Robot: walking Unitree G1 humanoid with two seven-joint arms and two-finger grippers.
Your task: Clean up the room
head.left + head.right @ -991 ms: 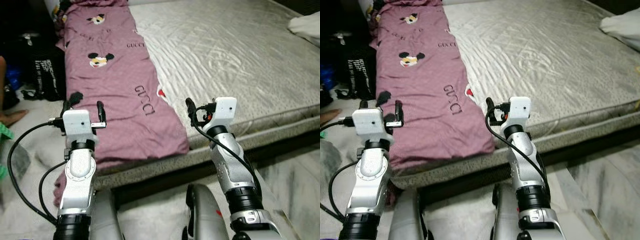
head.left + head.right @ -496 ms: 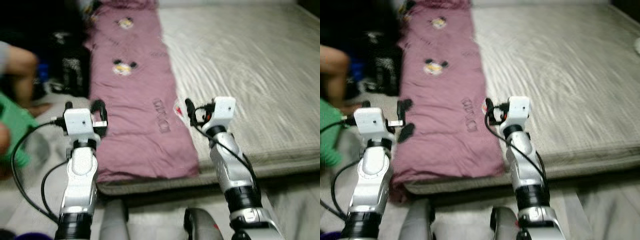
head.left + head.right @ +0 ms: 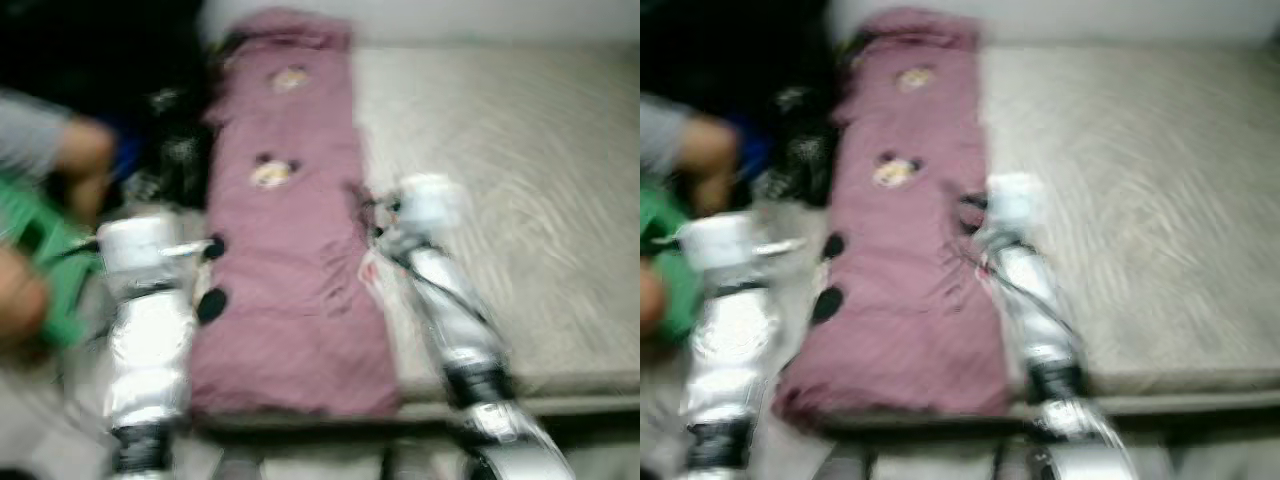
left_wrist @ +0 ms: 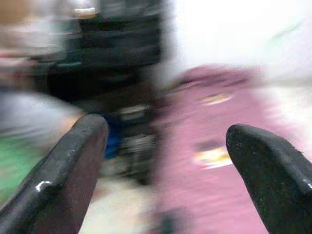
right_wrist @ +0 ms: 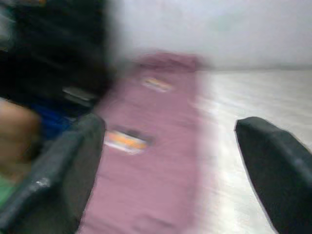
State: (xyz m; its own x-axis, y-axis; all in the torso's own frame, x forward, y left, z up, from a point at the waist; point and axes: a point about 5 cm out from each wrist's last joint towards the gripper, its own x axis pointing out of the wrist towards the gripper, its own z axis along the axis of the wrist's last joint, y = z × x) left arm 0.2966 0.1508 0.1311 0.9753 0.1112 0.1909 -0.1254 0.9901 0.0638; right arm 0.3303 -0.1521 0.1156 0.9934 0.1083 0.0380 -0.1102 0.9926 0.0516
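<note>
Item: bedside scene, all views blurred by camera motion.

Change: over the last second the whole picture has swung toward the robot's left; the white bundle once at the far right of the bed has left the frame, and a person's bent leg with something green (image 3: 40, 270) has come in at the near left. This reads as the robot turning, not as things moving. Judgement: it is repositioning, and nothing is held.

Near: left gripper (image 4: 165, 161), fingers spread wide with nothing between them, raised at the near left edge of the bed. Right gripper (image 5: 170, 161), fingers likewise spread and empty, raised over the seam where blanket meets bare mattress (image 3: 520, 200).

Middle to far: mauve blanket (image 3: 295, 250) with cartoon-mouse prints, lying flat along the mattress's left side. Long axis runs near to far; near end at the bed's near edge, far end bunched toward the wall. Its left edge hangs over the bed's side.

Far left: dark bags (image 3: 175, 150), indistinct.
</note>
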